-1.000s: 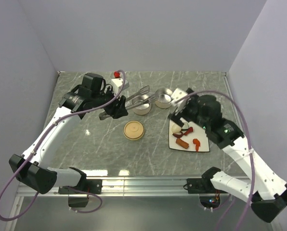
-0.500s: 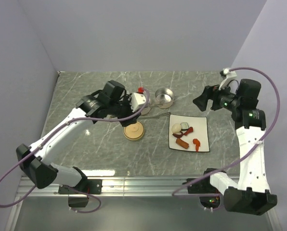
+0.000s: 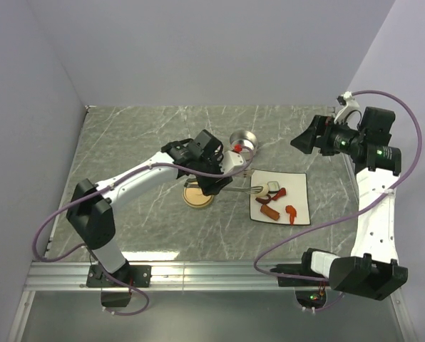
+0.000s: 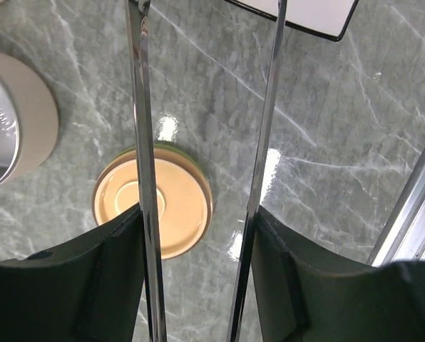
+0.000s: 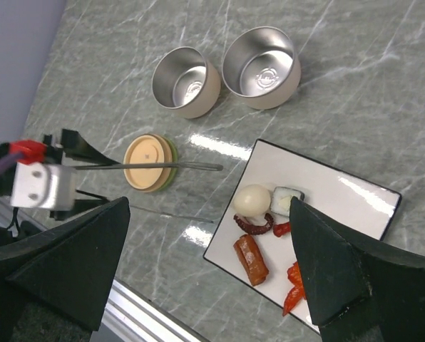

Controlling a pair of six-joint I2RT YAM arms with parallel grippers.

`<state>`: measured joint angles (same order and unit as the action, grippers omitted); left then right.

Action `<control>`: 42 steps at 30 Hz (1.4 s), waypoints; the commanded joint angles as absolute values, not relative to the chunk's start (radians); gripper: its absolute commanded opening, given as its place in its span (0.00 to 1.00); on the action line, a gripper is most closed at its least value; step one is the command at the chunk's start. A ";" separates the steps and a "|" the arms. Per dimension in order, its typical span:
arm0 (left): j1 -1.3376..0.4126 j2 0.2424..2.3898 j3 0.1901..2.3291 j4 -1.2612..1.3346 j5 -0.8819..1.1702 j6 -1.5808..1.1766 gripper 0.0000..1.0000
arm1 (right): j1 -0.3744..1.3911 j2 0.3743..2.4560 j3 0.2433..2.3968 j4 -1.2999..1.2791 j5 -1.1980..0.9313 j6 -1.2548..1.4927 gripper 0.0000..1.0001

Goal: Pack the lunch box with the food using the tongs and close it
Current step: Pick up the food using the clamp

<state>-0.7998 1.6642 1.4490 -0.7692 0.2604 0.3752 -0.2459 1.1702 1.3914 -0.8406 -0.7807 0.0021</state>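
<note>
1. The left gripper (image 4: 197,235) pinches long slim silver metal tongs (image 4: 145,142) above a round tan lid (image 3: 197,197) on the grey marbled worktop (image 3: 127,142).
2. The tongs point at a white square plate (image 3: 301,187) holding the food (image 5: 252,199).
3. The right gripper (image 5: 209,206) hangs high, spread wide.

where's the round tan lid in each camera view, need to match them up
top external: tan lid near centre, left of the white plate, partly hidden.
left wrist: lower left, crossed by one arm of the tongs.
right wrist: left of centre, below the two tins.
shared landmark: the tongs, reaching from the lid toward the plate.
</note>
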 commanded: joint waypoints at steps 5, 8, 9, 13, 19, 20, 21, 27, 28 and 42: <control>-0.821 1.738 1.531 -0.703 0.225 0.318 0.60 | -0.256 1.213 1.535 -0.871 -0.733 0.041 1.00; -0.830 1.762 1.546 -0.690 0.222 0.307 0.60 | -0.258 1.213 1.543 -0.862 -0.733 0.046 1.00; -0.837 1.770 1.549 -0.689 0.219 0.305 0.60 | -0.255 1.215 1.543 -0.861 -0.732 0.046 1.00; -0.845 1.804 1.560 -0.678 0.218 0.301 0.59 | -0.259 1.212 1.531 -0.857 -0.735 0.046 1.00; -0.857 1.845 1.571 -0.681 0.216 0.295 0.58 | -0.262 1.209 1.529 -0.858 -0.732 0.043 1.00; -0.857 1.851 1.571 -0.681 0.218 0.293 0.58 | -0.262 1.210 1.528 -0.856 -0.732 0.043 1.00; -0.859 1.855 1.571 -0.683 0.221 0.290 0.57 | -0.262 1.210 1.526 -0.856 -0.735 0.041 1.00; -0.865 1.864 1.557 -0.672 0.209 0.290 0.56 | -0.264 1.209 1.522 -0.857 -0.736 0.035 1.00; -0.865 1.867 1.557 -0.672 0.209 0.288 0.56 | -0.264 1.209 1.522 -0.856 -0.736 0.037 1.00; -0.867 1.893 1.580 -0.661 0.193 0.281 0.48 | -0.265 1.210 1.517 -0.851 -0.739 0.035 1.00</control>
